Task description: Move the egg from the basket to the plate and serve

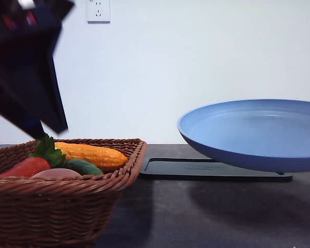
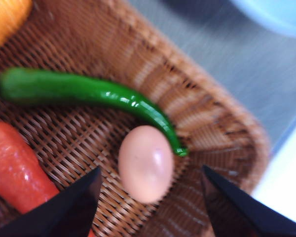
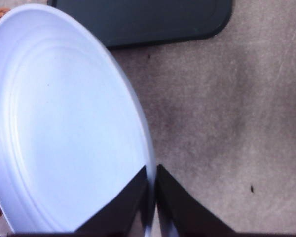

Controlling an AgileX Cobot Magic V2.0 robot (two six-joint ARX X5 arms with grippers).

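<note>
The left gripper [image 2: 150, 197] hung above the wicker basket [image 1: 67, 206] with its two dark fingers [image 2: 71, 205] spread wide, gripping nothing. One salmon-coloured egg [image 2: 146, 163] lay on the basket's woven floor between those fingers and apart from both, near a corner of the basket. A single green chilli pepper [image 2: 84, 91] curved beside the egg, its tip just beside or touching the shell. One red vegetable [image 2: 17, 170] lay close to one finger, and part of one orange-yellow item [image 2: 5, 15] showed at the far end of the basket. From the front, the left arm [image 1: 26, 67] loomed over the basket, where the egg [image 1: 57, 173] sat low behind the braided rim next to a yellow corn cob [image 1: 90, 154].

The right gripper [image 3: 153, 197] was clamped on the rim of one light blue plate [image 3: 59, 118], its fingers pressed nearly together around the edge. The plate [image 1: 258, 132] was held in the air, tilted slightly, above the dark table [image 1: 222, 212] and in front of one flat black tray [image 1: 206, 169]. The plate was bare.
</note>
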